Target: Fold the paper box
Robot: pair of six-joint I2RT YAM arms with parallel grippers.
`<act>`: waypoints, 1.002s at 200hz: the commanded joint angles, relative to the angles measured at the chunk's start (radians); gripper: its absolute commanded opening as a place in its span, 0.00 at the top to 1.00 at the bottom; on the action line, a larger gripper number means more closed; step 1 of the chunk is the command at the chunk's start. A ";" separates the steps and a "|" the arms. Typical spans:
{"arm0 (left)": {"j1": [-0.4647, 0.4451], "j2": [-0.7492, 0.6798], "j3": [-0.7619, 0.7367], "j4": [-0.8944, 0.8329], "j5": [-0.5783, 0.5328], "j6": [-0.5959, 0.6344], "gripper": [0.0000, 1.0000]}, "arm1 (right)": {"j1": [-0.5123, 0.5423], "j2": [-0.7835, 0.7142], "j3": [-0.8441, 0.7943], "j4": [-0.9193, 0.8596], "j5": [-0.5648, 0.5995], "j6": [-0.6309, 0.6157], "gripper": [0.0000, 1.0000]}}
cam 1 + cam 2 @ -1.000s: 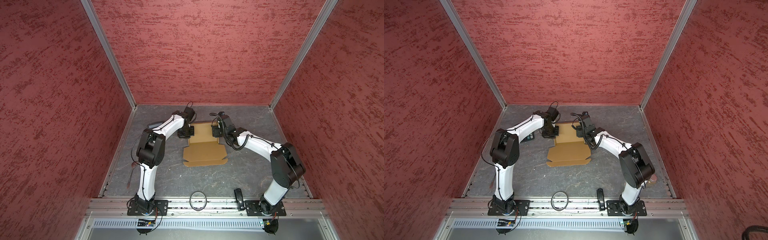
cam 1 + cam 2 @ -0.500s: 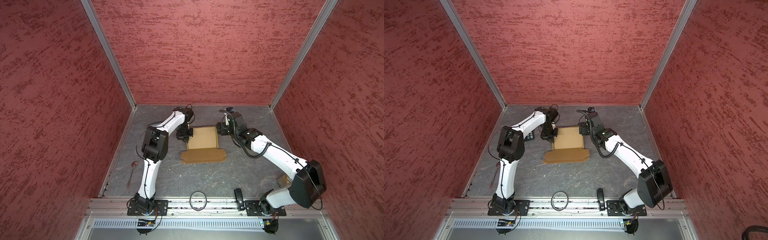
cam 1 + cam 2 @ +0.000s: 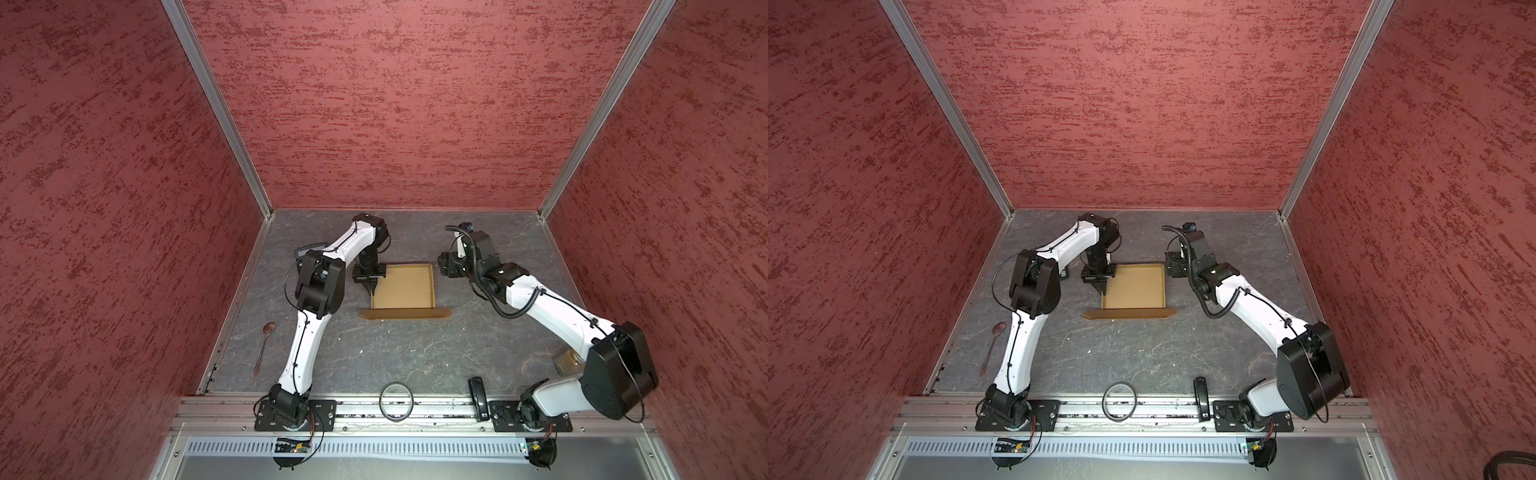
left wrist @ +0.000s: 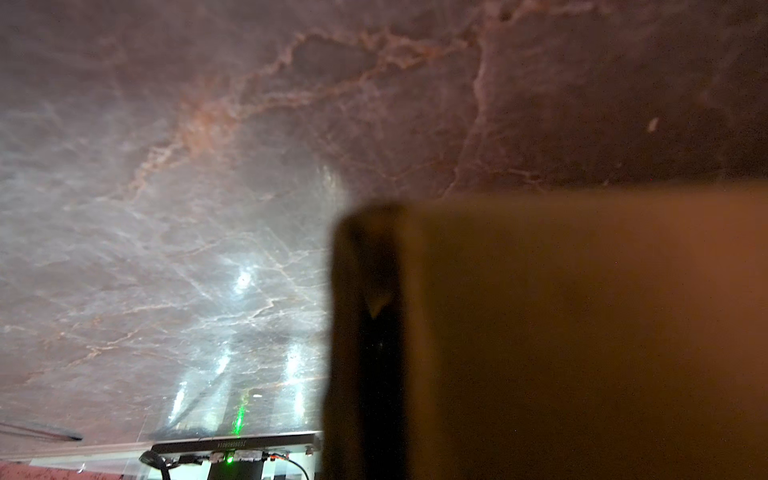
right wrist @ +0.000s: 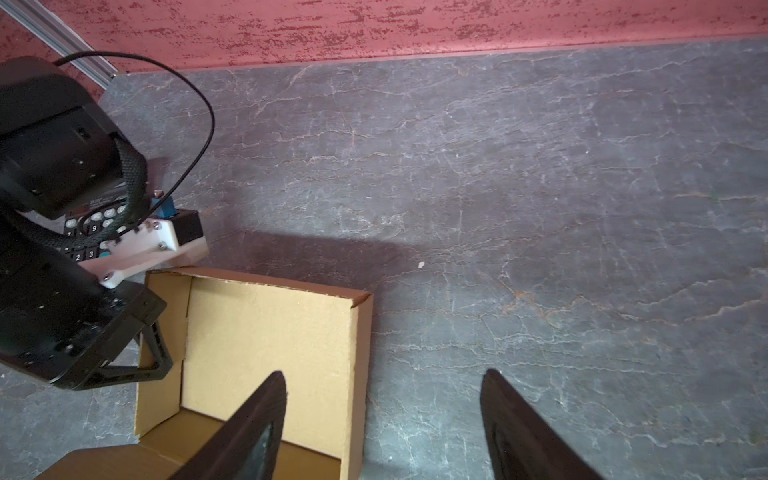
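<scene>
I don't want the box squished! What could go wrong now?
The shut left gripper sits at the left wall of the paper box; pushing there might bend that wall inward. The right gripper hangs open by the right wall, holding nothing, so the box might slide that way.

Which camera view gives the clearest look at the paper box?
Both top views: the whole paper box shows, raised walls and tilted front flap included. The right wrist view shows only part of it, inside and one corner. The left wrist view shows just a blurred brown wall.
</scene>
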 commanded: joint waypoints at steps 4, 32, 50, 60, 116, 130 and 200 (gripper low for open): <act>-0.005 0.042 0.031 -0.025 -0.007 0.016 0.92 | -0.018 0.002 -0.009 0.063 -0.054 -0.005 0.25; 0.000 0.059 0.058 -0.026 -0.008 0.015 0.82 | -0.030 0.032 -0.005 0.078 -0.076 -0.006 0.25; 0.002 0.063 0.074 -0.024 -0.007 0.016 0.76 | -0.033 0.040 0.000 0.081 -0.084 -0.007 0.25; 0.004 0.066 0.084 -0.024 -0.007 0.017 0.74 | -0.034 0.043 0.003 0.083 -0.089 -0.006 0.25; 0.022 0.051 0.136 -0.022 -0.021 0.015 0.63 | -0.037 0.051 0.013 0.080 -0.097 -0.002 0.25; 0.029 0.044 0.165 -0.022 -0.022 0.013 0.60 | -0.037 0.055 0.022 0.073 -0.095 -0.003 0.25; 0.078 0.009 0.254 -0.005 0.000 0.015 0.39 | -0.043 0.056 0.050 0.034 -0.079 -0.004 0.25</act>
